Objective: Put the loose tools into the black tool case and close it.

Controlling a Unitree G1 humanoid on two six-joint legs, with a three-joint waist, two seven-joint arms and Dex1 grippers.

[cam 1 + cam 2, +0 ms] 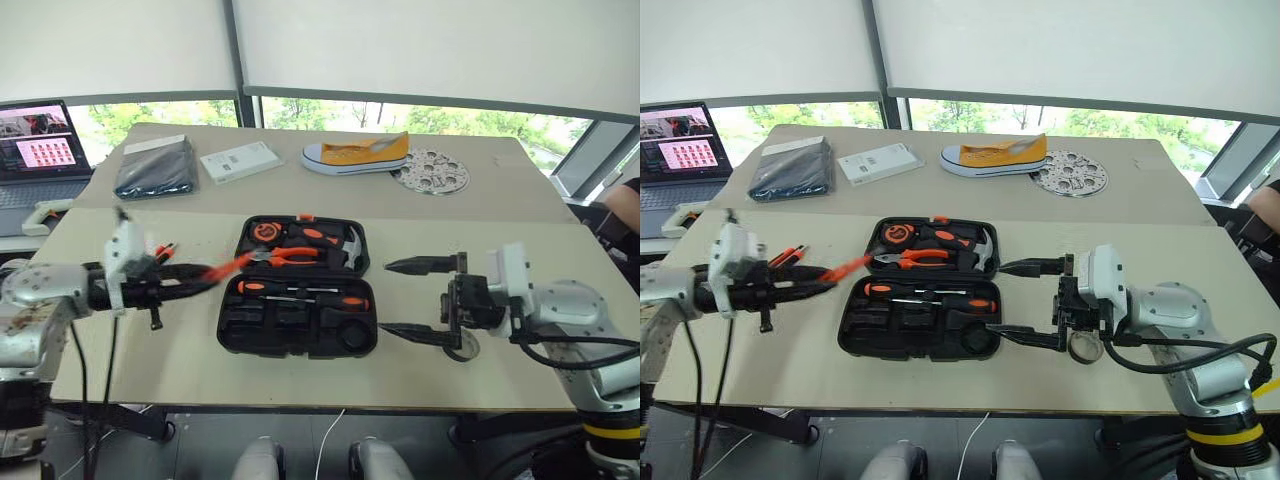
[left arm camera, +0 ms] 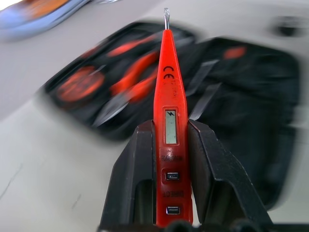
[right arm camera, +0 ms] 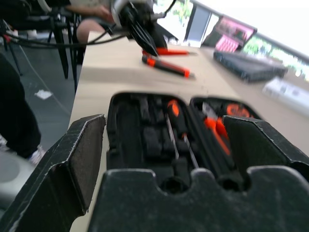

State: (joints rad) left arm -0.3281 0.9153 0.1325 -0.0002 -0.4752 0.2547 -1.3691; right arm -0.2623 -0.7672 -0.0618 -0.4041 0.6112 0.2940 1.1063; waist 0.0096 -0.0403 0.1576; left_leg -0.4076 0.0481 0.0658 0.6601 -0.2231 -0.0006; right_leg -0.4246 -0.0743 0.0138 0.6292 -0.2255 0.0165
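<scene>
Left end effector (image 2: 166, 159) clamped on the slim orange tester screwdriver (image 2: 166, 87) just left of the open tool case (image 1: 298, 290) on the table (image 1: 150, 350), right end effector (image 1: 425, 297) gaping wide, so best to line the tip up with a free slot before letting go.

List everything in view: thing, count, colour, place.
black plastic clamshell tool case: 1, black, open, front table centre
orange-handled pliers: 1, in case's far half
steel-headed hammer: 1, in case's far half
orange-and-black screwdrivers: 2, in case's near half
slim orange tester screwdriver: 1, orange, in left gripper
yellow canvas shoe: 1, far table
round perforated metal disc: 1, silver, beside shoe
white booklet: 1, far table
flat black folded pouch: 1, far table
laptop: 1, far left
left gripper: shut on tester
right gripper: open, right of case
</scene>
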